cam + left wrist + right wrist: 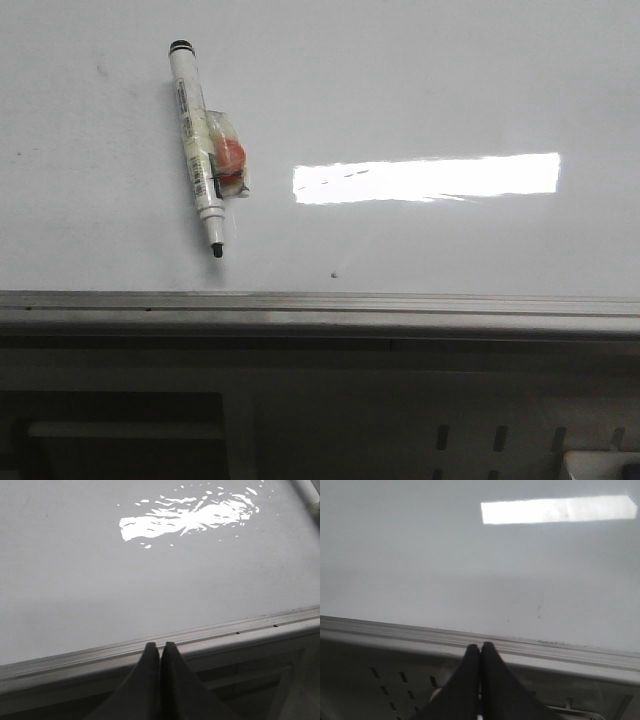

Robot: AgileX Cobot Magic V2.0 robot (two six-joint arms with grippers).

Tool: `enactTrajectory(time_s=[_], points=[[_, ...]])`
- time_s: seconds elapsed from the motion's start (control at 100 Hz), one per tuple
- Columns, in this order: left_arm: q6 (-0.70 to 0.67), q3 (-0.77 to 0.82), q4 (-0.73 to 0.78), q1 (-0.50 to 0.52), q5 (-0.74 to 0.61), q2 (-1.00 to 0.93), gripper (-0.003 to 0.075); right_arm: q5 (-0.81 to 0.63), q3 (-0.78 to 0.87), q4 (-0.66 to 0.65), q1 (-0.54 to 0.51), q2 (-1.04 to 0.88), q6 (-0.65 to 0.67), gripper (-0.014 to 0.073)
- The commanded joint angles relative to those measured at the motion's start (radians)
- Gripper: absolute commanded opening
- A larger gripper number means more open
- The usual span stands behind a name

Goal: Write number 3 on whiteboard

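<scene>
The whiteboard [420, 90] lies flat, glossy white-grey, with a silver edge rail [320, 305] along its near side. No number 3 shows on it. A white marker [196, 140] with a black uncapped tip lies on the board at the left, a red and clear piece taped to its barrel. My left gripper [160, 645] is shut and empty, its tips over the board's edge rail [225, 630]. My right gripper [481, 646] is shut and empty, its tips over the rail [395, 630] too. Neither gripper shows in the front view.
A bright rectangular glare [425, 177] sits on the board right of the marker. A small dark speck [333, 274] lies near the rail. Below the rail is a grey frame with slots [500, 437].
</scene>
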Motion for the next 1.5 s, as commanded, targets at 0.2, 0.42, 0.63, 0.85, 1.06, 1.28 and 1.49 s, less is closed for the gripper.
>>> enactTrajectory(time_s=[0.2, 0.42, 0.63, 0.85, 1.06, 1.28, 1.49], points=[[-0.011, 0.033, -0.274, 0.001, -0.212, -0.026, -0.0020, -0.261, 0.024, 0.052, -0.008, -0.014, 0.000, -0.0054], [-0.011, 0.030, -0.734, 0.001, -0.324, -0.026, -0.0020, -0.449, 0.024, 0.189, -0.008, -0.014, 0.000, -0.0054], [-0.006, -0.010, -0.850, 0.001, -0.259, -0.020, -0.0020, -0.426, -0.031, 0.338, -0.008, -0.014, 0.027, -0.0053], [-0.006, -0.263, -0.446, 0.001, 0.026, 0.182, -0.0008, -0.115, -0.283, 0.223, -0.008, 0.078, 0.012, 0.0111], [-0.006, -0.493, -0.394, 0.001, 0.242, 0.528, 0.0385, -0.005, -0.437, 0.223, -0.008, 0.271, 0.012, 0.0426], [0.227, -0.623, -0.676, -0.027, 0.408, 0.778, 0.0405, -0.001, -0.461, 0.252, -0.008, 0.380, 0.012, 0.0437], [0.237, -0.697, -0.705, -0.177, 0.280, 0.926, 0.0399, -0.010, -0.461, 0.275, -0.008, 0.402, 0.012, 0.0437]])
